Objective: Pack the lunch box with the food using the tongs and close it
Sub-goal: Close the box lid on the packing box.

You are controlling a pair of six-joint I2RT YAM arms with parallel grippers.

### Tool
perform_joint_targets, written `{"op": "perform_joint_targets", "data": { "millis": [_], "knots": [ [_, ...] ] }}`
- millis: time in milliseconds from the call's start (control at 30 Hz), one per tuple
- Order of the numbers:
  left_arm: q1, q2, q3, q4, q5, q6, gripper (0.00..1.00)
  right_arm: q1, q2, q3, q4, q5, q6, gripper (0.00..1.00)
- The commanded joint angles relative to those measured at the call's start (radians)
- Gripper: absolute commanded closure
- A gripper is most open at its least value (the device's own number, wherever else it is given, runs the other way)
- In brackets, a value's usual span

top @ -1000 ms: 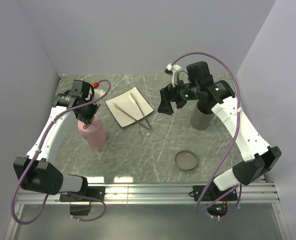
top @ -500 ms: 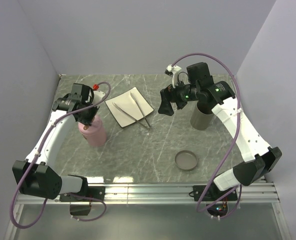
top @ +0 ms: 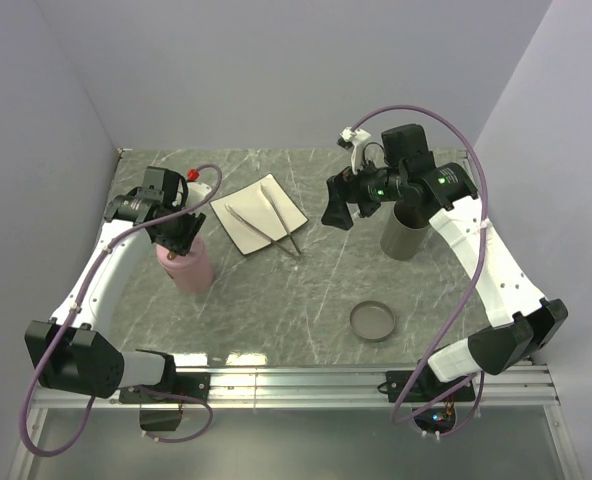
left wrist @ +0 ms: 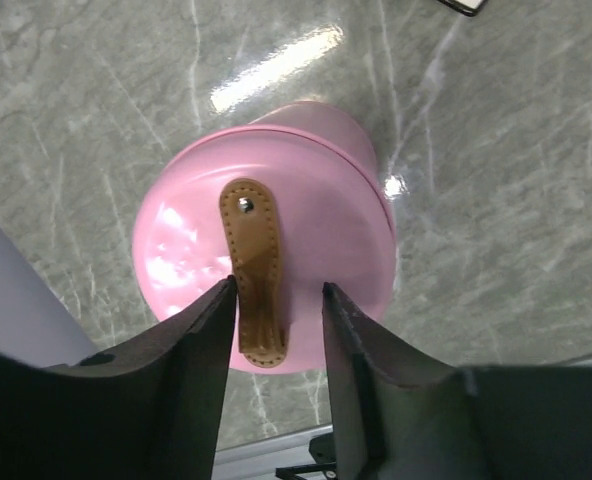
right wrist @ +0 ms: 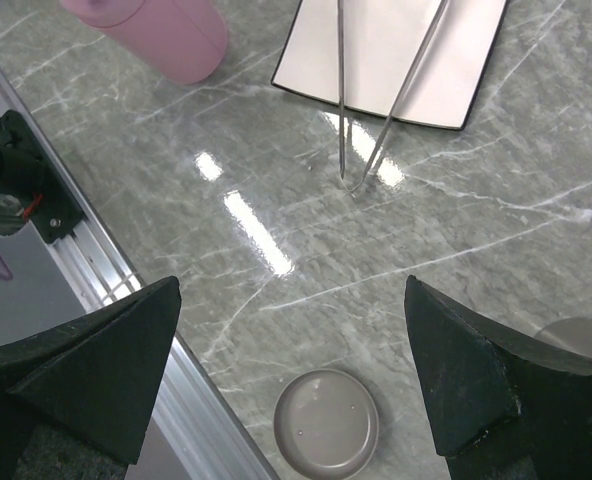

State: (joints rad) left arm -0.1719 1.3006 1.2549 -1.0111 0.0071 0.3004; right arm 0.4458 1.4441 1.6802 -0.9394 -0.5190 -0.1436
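silver tongs (right wrist: 340, 100) on white plate (right wrist: 468, 60), apart from right pincer (right wrist: 291, 305), tips seemingly overhanging

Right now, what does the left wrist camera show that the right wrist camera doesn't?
Only the left wrist view: the top of the pink container with its brown strap, and the left gripper, fingers open on either side of the strap's end. Only the right wrist view: the tongs lying across the white plate with their tips on the table, a round grey lid and the open right gripper. Both: the pink container and the table.
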Motion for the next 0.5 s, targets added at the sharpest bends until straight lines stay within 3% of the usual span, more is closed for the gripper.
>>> {"op": "perform_joint_targets", "data": {
  "millis": [0, 333, 467],
  "knots": [
    [-0.001, 0.005, 0.057, -0.044, 0.054, 0.002, 0.53, -0.022, -0.044, 0.013, 0.005, -0.021, -0.002, 0.0],
    [-0.003, 0.026, 0.181, -0.09, 0.074, 0.011, 0.47, -0.079, -0.051, 0.012, -0.004, -0.065, 0.002, 0.0],
    [-0.005, -0.007, 0.219, -0.103, 0.238, 0.065, 0.45, -0.108, -0.059, 0.013, -0.004, -0.085, 0.009, 0.0]
  ]
}}
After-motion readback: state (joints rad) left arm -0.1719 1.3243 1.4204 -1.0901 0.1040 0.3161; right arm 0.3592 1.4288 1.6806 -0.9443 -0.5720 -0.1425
